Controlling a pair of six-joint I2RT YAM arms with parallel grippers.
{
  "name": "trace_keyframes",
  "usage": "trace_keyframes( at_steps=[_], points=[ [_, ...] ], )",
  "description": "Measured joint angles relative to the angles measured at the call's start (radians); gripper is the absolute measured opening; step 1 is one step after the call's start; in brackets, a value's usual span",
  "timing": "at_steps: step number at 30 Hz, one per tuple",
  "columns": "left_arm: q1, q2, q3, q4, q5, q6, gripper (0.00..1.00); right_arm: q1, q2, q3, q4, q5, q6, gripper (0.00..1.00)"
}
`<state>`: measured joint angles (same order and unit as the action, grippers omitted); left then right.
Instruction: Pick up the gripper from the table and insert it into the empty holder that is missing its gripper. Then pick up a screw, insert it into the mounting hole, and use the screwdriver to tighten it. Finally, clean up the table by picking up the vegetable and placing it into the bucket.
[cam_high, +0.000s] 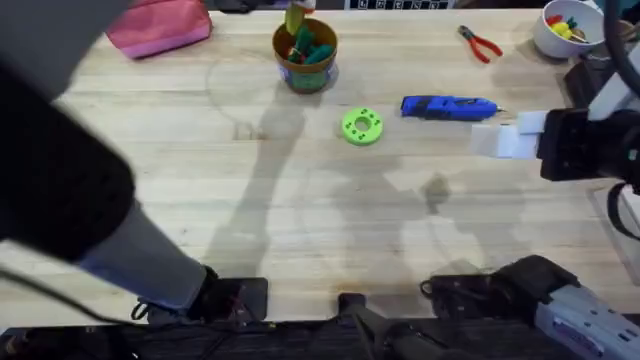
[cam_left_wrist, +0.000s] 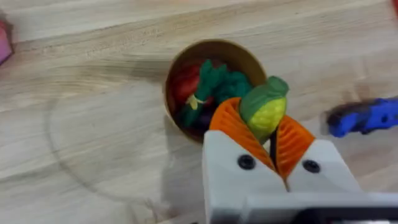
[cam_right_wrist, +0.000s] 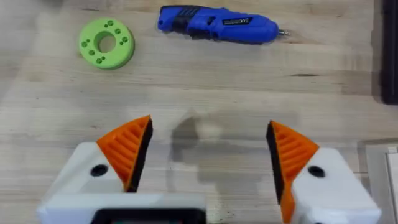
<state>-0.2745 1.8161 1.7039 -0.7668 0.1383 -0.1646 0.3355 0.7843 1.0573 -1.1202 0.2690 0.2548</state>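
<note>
The left gripper (cam_left_wrist: 268, 140) is clamped on the vegetable (cam_left_wrist: 264, 109), a small yellow piece with a green end pinched between its two orange ribbed pads (cam_left_wrist: 233, 127), and it hangs right over the near rim of the bucket (cam_left_wrist: 180, 118). The vegetable sits above the bucket, not down inside it. The bucket already carries a heap of red and green toy pieces (cam_left_wrist: 211, 84). From overhead the one bucket (cam_high: 305, 70) stands far back on the table (cam_high: 200, 200), with the vegetable (cam_high: 295, 18) just above it. The right gripper (cam_right_wrist: 208, 155) hovers over bare wood with its two orange pads (cam_right_wrist: 127, 149) spread wide apart, holding nothing. Beyond it lie one blue screwdriver (cam_right_wrist: 217, 25) and one green ring (cam_right_wrist: 106, 42) with small holes, side by side but apart. Also on the table are one pair of red-handled pliers (cam_high: 481, 43), one white bowl (cam_high: 560, 28) of colourful bits, and one pink pouch (cam_high: 158, 27).
</note>
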Motion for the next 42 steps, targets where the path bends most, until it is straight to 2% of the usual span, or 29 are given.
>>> trace_keyframes(
  at_steps=[5, 10, 11, 16, 17, 22, 26, 37, 42],
  points=[
    [0.002, 0.111, -0.001, 0.061, 0.0, 0.0, 0.038, 0.0, 0.0, 0.0, 0.0, 0.0, 0.0, 0.994],
    [0.002, 0.127, -0.001, 0.07, 0.0, 0.001, 0.038, 0.0, 0.0, 0.0, 0.0, 0.0, 0.0, 0.994],
    [0.002, 0.125, -0.001, 0.072, -0.001, 0.007, 0.146, 0.0, 0.0, 0.0, -0.001, 0.0, 0.0, 0.994],
    [0.002, 0.12, -0.001, 0.071, -0.001, 0.006, 0.917, 0.0, 0.0, 0.0, -0.001, 0.0, 0.0, 0.994],
    [0.002, 0.12, -0.001, 0.07, 0.0, 0.005, 0.967, 0.0, 0.0, 0.0, -0.001, 0.0, 0.0, 0.994],
    [0.002, 0.112, -0.001, 0.055, 0.0, 0.005, 0.985, 0.0, 0.0, 0.0, -0.001, 0.0, 0.0, 0.993],
    [0.002, 0.052, -0.001, -0.006, -0.001, 0.015, 0.986, 0.0, 0.0, 0.0, -0.001, 0.0, 0.0, 0.994],
    [0.003, -0.256, -0.001, -0.369, -0.09, 0.061, 0.985, 0.0, 0.0, 0.0, -0.002, 0.0, 0.0, 0.994],
    [0.003, -0.366, -0.069, -0.419, -0.109, 0.078, 0.985, 0.0, 0.0, 0.0, -0.003, 0.0, 0.0, 0.994]
  ],
)
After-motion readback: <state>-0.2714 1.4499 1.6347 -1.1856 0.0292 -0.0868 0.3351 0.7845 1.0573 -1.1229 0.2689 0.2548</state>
